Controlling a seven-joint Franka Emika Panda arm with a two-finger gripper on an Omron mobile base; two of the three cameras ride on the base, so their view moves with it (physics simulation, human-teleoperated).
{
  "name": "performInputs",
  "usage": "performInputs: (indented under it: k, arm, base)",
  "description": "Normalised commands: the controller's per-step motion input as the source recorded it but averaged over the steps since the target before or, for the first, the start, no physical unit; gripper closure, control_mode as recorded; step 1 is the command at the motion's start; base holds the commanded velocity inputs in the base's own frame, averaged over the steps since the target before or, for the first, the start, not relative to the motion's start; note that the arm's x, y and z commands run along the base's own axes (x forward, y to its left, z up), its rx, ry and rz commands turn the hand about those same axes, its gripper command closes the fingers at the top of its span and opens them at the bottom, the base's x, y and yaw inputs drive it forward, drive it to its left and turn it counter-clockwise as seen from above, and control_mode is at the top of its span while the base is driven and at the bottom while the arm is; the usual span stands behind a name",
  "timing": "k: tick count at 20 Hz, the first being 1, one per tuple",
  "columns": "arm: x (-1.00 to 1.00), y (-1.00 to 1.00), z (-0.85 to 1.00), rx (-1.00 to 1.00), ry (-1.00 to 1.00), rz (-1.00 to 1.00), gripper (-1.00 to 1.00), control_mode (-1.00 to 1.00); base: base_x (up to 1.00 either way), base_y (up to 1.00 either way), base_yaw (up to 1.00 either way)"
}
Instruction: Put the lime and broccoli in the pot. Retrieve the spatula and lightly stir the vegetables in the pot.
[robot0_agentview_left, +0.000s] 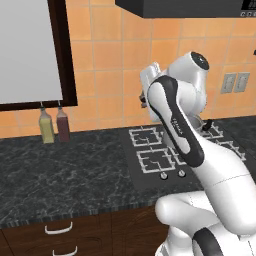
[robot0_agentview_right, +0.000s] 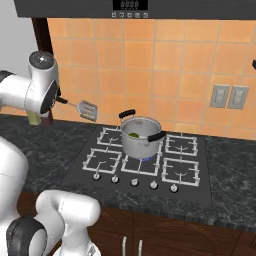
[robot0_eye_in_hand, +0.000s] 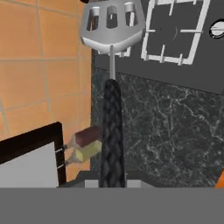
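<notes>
Fingers (robot0_eye_in_hand: 112, 178) are closed on the black handle of the spatula (robot0_eye_in_hand: 112, 30), seen at bottom centre of the hand view, its slotted head reaching the top edge. Across the lower half of the right base view, the dark marble worktop (robot0_agentview_right: 227, 200) is spread, with the stove (robot0_agentview_right: 142, 160) set at centre. On a middle burner the pot (robot0_agentview_right: 140, 136) is seen, with the lime (robot0_agentview_right: 134, 134) inside. At mid-left of the left base view, two bottles (robot0_agentview_left: 54, 125) are stood against the tiled wall.
</notes>
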Motion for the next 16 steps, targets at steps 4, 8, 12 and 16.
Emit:
performInputs:
  k: [4,8,12,16]
  arm:
    - [0.21,-0.73,0.01,0.29,-0.01,-0.23,1.00,-1.00]
    - [0.11,-0.35,0.00,0.01,-0.05,-0.09,1.00,-1.00]
    - [0.20,-0.46,0.04,0.06,0.09,-0.05,1.00,-1.00]
    - [0.25,-0.25,0.01,0.18,0.06,0.00,1.00,-1.00]
  base:
    - [0.00,0.00,0.00]
    - [0.00,0.00,0.00]
    - [0.00,0.00,0.00]
    - [0.00,0.00,0.00]
